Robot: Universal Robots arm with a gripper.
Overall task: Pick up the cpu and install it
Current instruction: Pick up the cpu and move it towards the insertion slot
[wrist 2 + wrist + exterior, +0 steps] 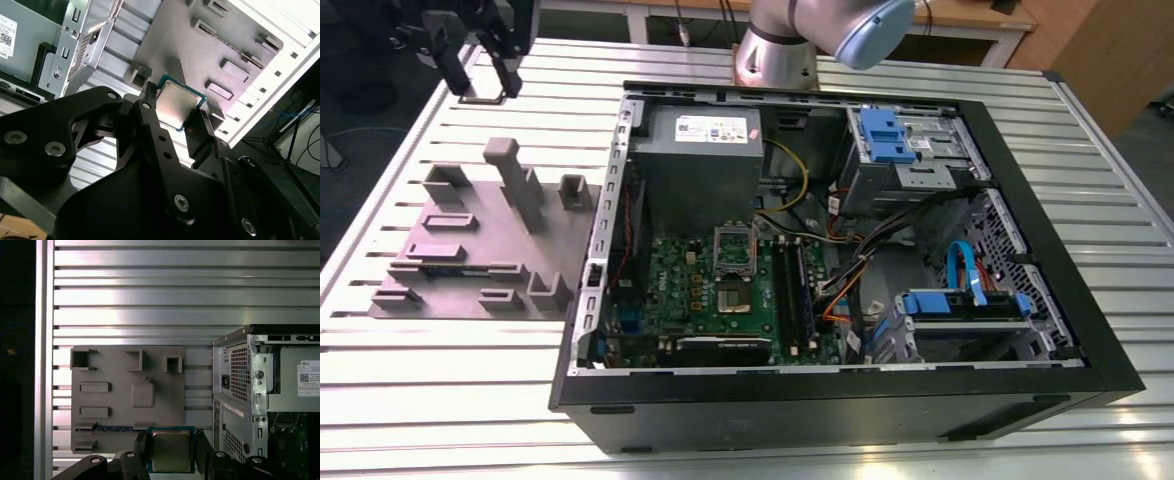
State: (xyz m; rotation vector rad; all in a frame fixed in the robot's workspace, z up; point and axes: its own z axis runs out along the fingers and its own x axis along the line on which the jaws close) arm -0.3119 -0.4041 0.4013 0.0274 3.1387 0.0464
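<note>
- We see the claw (176, 109) clamped on the cpu (178, 99). One black finger (149, 102) presses on one side edge of the chip and the other finger presses on the opposite edge.
- In the second wrist view the cpu shows its silvery metal top inside a thin greenish rim. It sits tilted between the fingers.
- In the first wrist view the claw (171, 454) holds the cpu (171, 450) with its metal top facing the camera. Behind the chip is the near edge of the grey holder block (125, 395).
- The cpu is lifted clear of the holder block and touches only the two fingers.
- In the exterior view we find the claw (483, 88) high at the exterior view's left, over the slatted metal counter (400, 370). It is beyond the grey holder block (467, 250) and well apart from the open computer case (854, 400).
- Inside the case the motherboard (680, 270) lies flat with the socket (732, 296) on it. The long memory sticks (794, 290) are just beside the socket, towards the exterior view's right.
- A grey power supply (700, 150) sits in the case's far corner, near the foot of the arm (774, 50).
- In the first wrist view the case's perforated back panel (240, 385) stands just beside the holder block on the counter (150, 290).
</note>
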